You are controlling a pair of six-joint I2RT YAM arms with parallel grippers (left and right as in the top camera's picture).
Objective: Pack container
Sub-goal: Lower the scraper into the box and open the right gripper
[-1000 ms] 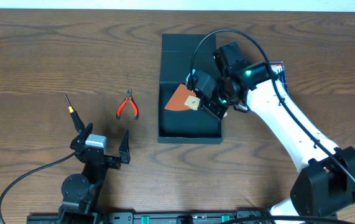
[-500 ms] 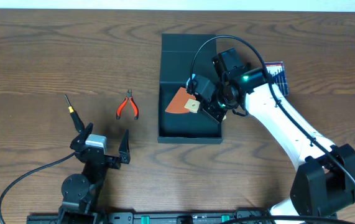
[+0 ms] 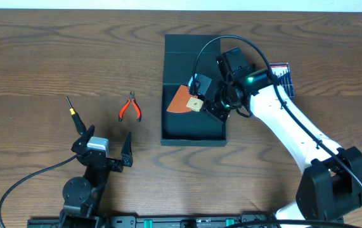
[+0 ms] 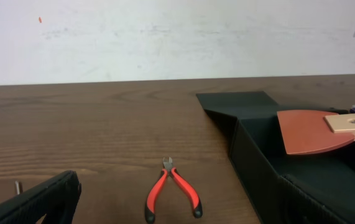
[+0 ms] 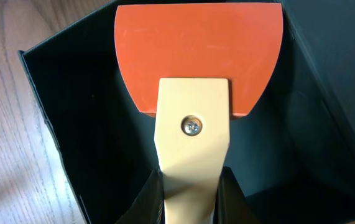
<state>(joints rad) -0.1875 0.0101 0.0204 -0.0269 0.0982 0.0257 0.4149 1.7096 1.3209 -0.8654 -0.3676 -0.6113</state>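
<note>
The container (image 3: 193, 140) is a dark teal-green box, open, with its flap lid (image 3: 184, 50) lying flat behind it. My right gripper (image 3: 205, 104) is shut on the cream handle of a scraper (image 3: 182, 101) with an orange blade, and holds it over the box's inside. In the right wrist view the scraper (image 5: 196, 56) points away from the jaws (image 5: 191, 199), above the box floor and near the wall (image 5: 53, 124). My left gripper (image 3: 108, 140) is open and empty at the front left. In the left wrist view the box (image 4: 252, 143) and scraper (image 4: 311, 132) are at the right.
Red-handled pliers (image 3: 130, 107) lie left of the box, also in the left wrist view (image 4: 171, 193). A thin screwdriver (image 3: 73, 113) lies further left. A blue and red packet (image 3: 283, 75) lies right of the box, partly under my right arm.
My right gripper has shifted slightly left and back with the scraper, staying over the box. The left arm has not moved.
</note>
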